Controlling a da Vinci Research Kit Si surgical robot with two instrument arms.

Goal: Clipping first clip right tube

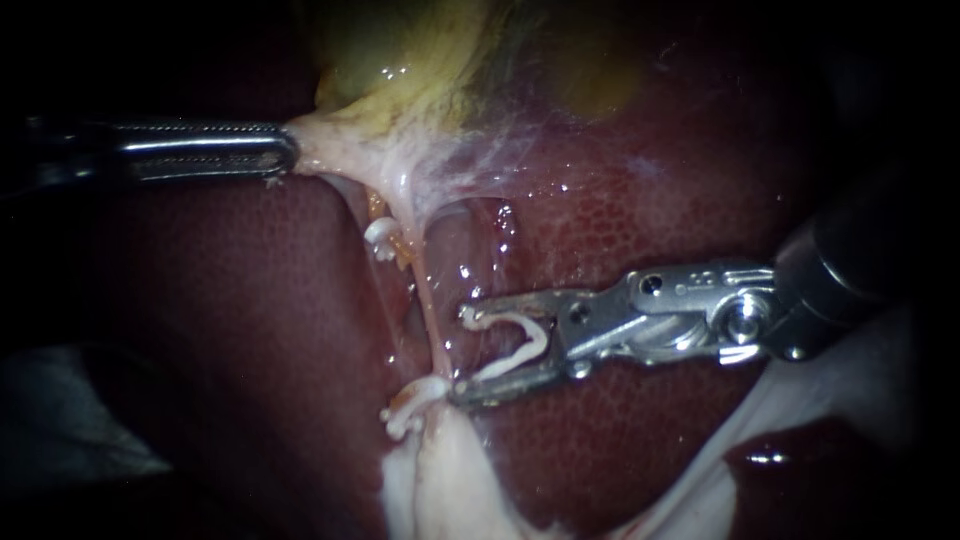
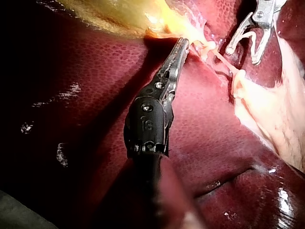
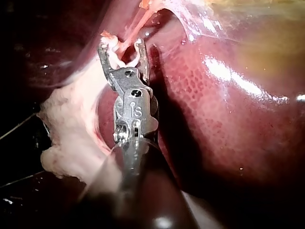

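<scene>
Right tube [image 1: 432, 320]: thin pink strand, taut below the gallbladder [image 1: 400, 65].
Right instrument [image 1: 462, 352]: jaws wide, holding an open white clip [image 1: 520, 345]; tips just beside the tube.
Left instrument [image 1: 288, 152]: jaws clamped on gallbladder at the tube's upper end.
Progress: clip unclosed; straddling and squeezing remain.

Clip [image 1: 540, 338]: white, open V, loaded in the tip of the right instrument [image 1: 463, 350], centre-right of frame, mouth facing left. Right tube [image 1: 432, 320]: thin pink strand, taut, running from pale tissue [image 1: 335, 140] at upper centre down to a white mass [image 1: 440, 470] at lower centre. Clip's leg tips sit just beside the tube; clip not closed.
</scene>
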